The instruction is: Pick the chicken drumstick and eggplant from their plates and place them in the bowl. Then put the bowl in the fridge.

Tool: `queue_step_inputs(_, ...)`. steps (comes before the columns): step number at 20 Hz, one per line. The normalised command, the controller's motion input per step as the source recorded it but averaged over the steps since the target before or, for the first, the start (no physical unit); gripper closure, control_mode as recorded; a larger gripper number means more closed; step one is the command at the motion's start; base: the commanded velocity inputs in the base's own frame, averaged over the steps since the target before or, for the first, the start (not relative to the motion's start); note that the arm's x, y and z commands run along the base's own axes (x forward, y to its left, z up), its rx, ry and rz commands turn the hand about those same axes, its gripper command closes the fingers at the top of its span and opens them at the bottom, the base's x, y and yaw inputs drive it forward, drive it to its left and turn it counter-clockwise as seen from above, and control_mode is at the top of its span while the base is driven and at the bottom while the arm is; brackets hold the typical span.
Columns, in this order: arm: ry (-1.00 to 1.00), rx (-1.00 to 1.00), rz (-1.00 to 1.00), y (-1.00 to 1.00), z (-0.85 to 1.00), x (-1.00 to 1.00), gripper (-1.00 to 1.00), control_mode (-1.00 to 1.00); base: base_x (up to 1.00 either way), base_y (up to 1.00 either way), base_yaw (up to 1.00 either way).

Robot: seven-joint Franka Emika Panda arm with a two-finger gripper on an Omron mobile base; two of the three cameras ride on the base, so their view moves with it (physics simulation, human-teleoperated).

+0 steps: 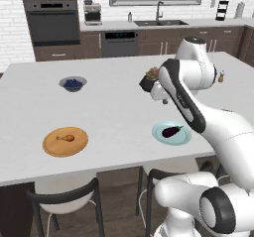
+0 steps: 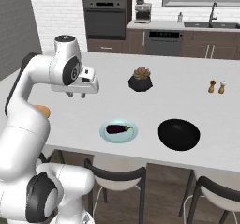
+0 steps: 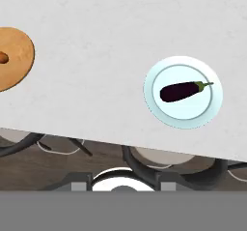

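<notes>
Jaws (image 2: 77, 95) hang high over the counter (image 1: 114, 112), holding nothing — how far open they are, can't tell from these angles. Nothing picked yet: chicken drumstick (image 1: 65, 138) lies on the wood plate (image 1: 65, 142) near the front edge toward the left end, eggplant (image 2: 118, 129) on the teal plate (image 2: 118, 131) near the front edge, black bowl (image 2: 179, 134) just to its right along the same edge. Risks as I see them: both plates and the bowl sit close to the front edge, so a sloppy descent could shove one off toward the stools. The eggplant looks glossy and rounded — an off-centre pinch will likely squirt it out. The drumstick tapers, so a grip on the thin bone end may pivot.
</notes>
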Motion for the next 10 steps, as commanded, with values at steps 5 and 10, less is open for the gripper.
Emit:
queue_step_inputs(5, 0.01, 0.13, -0.17, -0.33, -0.05, -0.01, -1.0, -1.0, 0.0, 0.0, 0.0)
queue_step_inputs(10, 0.08, 0.13, -0.58, -0.89, -0.44, 0.26, -1.0, -1.0, 0.0, 0.0, 0.0)
